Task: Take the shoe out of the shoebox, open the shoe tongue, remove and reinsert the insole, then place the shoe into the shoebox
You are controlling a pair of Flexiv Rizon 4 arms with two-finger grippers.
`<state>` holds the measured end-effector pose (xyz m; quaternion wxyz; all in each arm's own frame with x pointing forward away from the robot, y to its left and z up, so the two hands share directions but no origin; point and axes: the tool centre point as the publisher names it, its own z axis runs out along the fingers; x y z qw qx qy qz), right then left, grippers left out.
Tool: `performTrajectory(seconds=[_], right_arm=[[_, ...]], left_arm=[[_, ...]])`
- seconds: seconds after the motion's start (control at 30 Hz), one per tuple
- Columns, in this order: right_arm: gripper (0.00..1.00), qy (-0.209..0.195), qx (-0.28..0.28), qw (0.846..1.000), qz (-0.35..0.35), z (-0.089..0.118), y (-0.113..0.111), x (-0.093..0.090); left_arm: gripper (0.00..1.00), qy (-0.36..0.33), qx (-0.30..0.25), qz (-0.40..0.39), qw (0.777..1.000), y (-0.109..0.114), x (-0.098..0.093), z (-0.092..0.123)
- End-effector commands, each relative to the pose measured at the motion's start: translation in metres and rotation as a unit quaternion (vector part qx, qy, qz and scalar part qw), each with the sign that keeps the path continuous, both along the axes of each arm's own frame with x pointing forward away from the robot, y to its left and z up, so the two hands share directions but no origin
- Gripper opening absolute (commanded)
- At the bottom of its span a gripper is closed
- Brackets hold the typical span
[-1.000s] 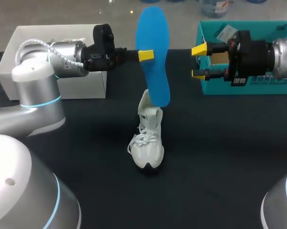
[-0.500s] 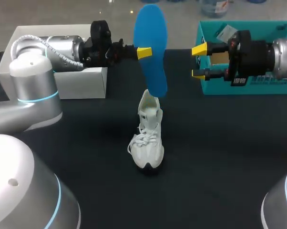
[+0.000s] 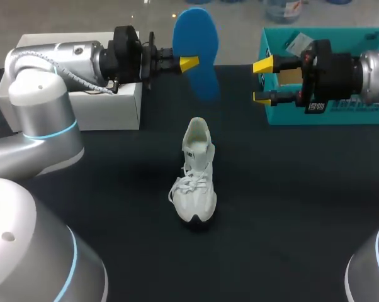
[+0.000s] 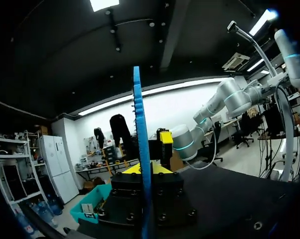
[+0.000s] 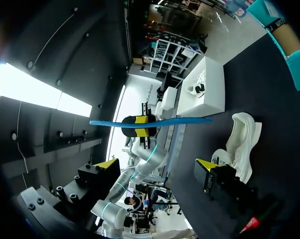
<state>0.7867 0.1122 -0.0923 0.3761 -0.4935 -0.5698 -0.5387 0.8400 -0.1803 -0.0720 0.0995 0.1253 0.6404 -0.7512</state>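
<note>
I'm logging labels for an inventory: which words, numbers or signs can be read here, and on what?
None reads clearly.
White print on the right gripper's body: too blurred to read.
White print on the teal shoebox front wall: too blurred.
The paper tag in the teal shoebox: too small.
The blue insole: no print shows.

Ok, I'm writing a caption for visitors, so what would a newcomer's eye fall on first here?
The blue insole stands out most, held on end in the air by the left tool over the table's far side. Nearer the robot, a white shoe stands alone in the middle of the black table. The right tool hangs open in front of the teal box.
</note>
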Motion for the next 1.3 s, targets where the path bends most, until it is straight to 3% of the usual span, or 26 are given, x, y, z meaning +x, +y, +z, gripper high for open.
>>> performTrajectory(seconds=[0.03, 0.1, 0.17, 0.23, 0.3, 0.4, 0.57, 1.13, 1.2, 1.3], right_arm=[[1.0, 0.0, 0.0, 1.0, 0.0, -0.001, 0.002, 0.001], [1.0, 0.0, 0.0, 1.0, 0.0, -0.001, 0.002, 0.001], [1.0, 0.0, 0.0, 1.0, 0.0, -0.001, 0.002, 0.001], [1.0, 0.0, 0.0, 1.0, 0.0, -0.001, 0.002, 0.001], [1.0, 0.0, 0.0, 1.0, 0.0, -0.001, 0.002, 0.001], [1.0, 0.0, 0.0, 1.0, 0.0, -0.001, 0.002, 0.001], [1.0, 0.0, 0.0, 1.0, 0.0, -0.001, 0.002, 0.001], [1.0, 0.0, 0.0, 1.0, 0.0, -0.001, 0.002, 0.001], [1.0, 0.0, 0.0, 1.0, 0.0, -0.001, 0.002, 0.001], [1.0, 0.0, 0.0, 1.0, 0.0, -0.001, 0.002, 0.001]], left_arm=[[0.0, -0.094, -0.018, 0.043, 0.994, -0.001, -0.006, -0.002], [0.0, -0.215, 0.004, 0.039, 0.976, -0.001, -0.003, -0.003], [0.0, -0.264, 0.003, 0.034, 0.964, -0.001, -0.004, -0.003], [0.0, -0.361, 0.033, 0.019, 0.932, 0.0, -0.003, -0.006], [0.0, -0.393, 0.042, 0.024, 0.918, 0.001, -0.002, -0.006], [0.0, -0.475, 0.072, 0.017, 0.877, 0.004, 0.002, -0.01], [0.0, -0.526, 0.067, 0.015, 0.848, 0.006, 0.004, -0.014], [0.0, -0.526, 0.067, 0.015, 0.848, 0.006, 0.004, -0.014], [0.0, -0.56, 0.069, 0.023, 0.826, 0.006, 0.005, -0.015], [0.0, -0.557, 0.058, 0.029, 0.828, 0.007, 0.006, -0.017]])
